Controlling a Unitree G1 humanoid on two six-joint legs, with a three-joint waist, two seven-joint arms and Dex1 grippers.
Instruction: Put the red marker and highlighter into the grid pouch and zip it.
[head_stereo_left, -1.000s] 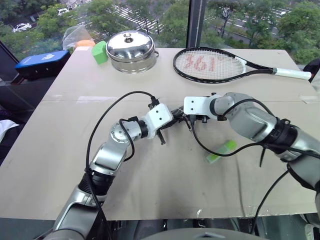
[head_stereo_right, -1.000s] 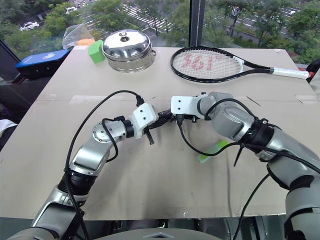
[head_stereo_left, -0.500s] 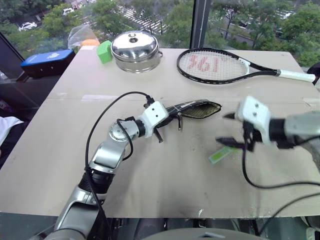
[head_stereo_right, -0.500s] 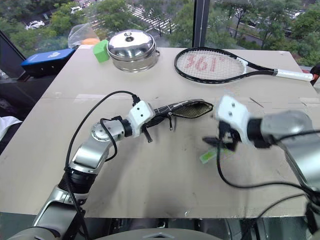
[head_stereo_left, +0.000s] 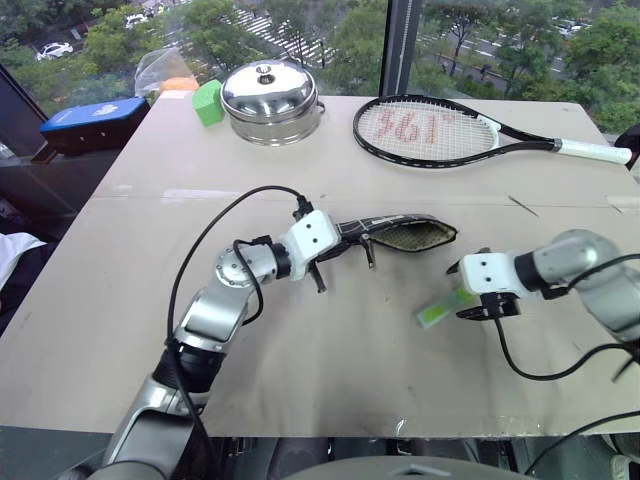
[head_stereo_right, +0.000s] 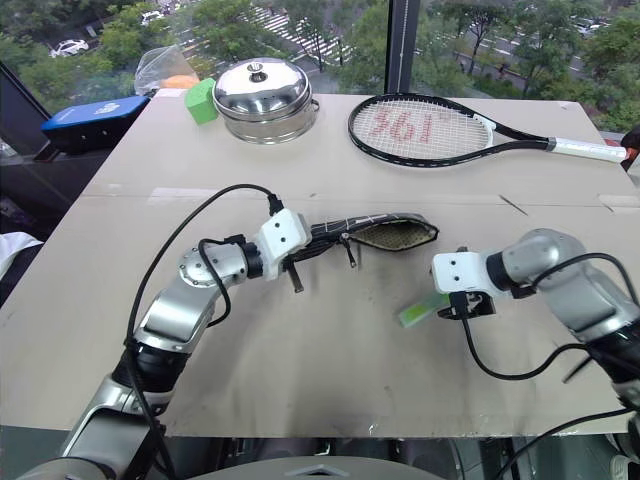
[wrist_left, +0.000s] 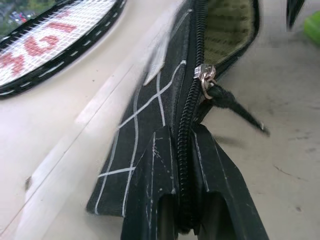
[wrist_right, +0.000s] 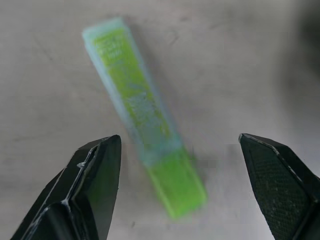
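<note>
left arm (head_stereo_left: 215, 310): silver-grey metal segments, round joint housing with a black ring, black collar at the wrist
left wrist block: white, boxy, with a black cable plugged into its top
left cable: black, arcs in a wide loop from the wrist block back to the upper arm
right arm (head_stereo_left: 590, 275): rounded grey shell, black band before a white boxy wrist block
right cable: thin, black, hangs in a loop beneath the forearm
right gripper (wrist_right: 182, 185): two black wedge-shaped fingers (wrist_right: 95, 175) with a finely textured inner face
</note>
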